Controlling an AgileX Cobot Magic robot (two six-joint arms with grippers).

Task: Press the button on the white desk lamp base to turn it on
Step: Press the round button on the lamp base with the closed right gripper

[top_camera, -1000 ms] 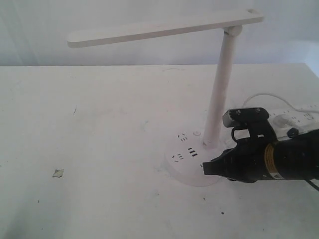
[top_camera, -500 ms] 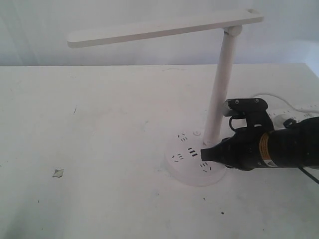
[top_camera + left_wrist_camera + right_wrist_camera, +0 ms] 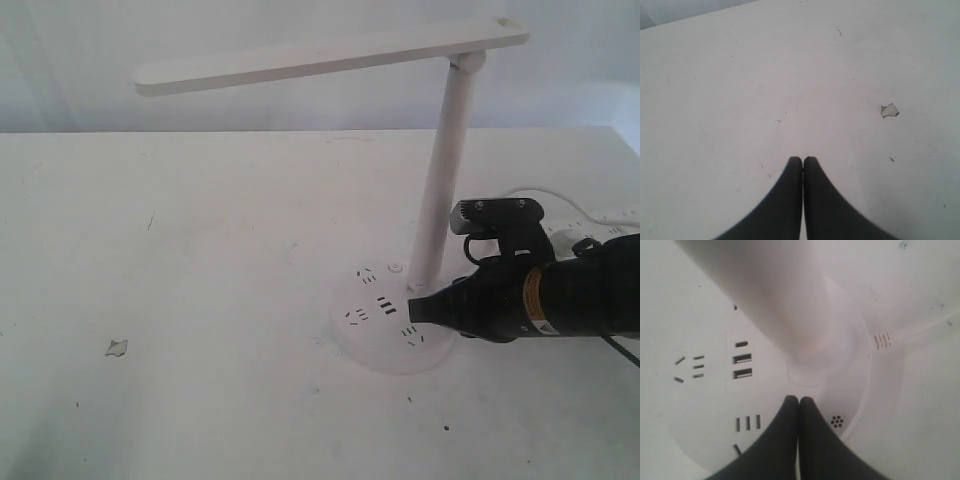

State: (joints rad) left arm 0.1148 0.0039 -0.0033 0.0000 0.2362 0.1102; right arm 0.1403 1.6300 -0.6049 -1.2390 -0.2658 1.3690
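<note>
Your right gripper (image 3: 413, 308), tips together, hangs over the white desk lamp base (image 3: 368, 343); the white desk lamp (image 3: 441, 180) stretches its bar head leftward.

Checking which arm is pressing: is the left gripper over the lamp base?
No, the left wrist view shows the shut left gripper over the table near a small scrap.

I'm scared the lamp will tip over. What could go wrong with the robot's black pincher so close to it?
1. The shut right gripper sits right beside the pole of the white desk lamp; drifting sideways could shove the lamp.
2. Its tip is over the white desk lamp base, near the socket slots and USB ports, so it might press the wrong spot and miss the small round button.
</note>
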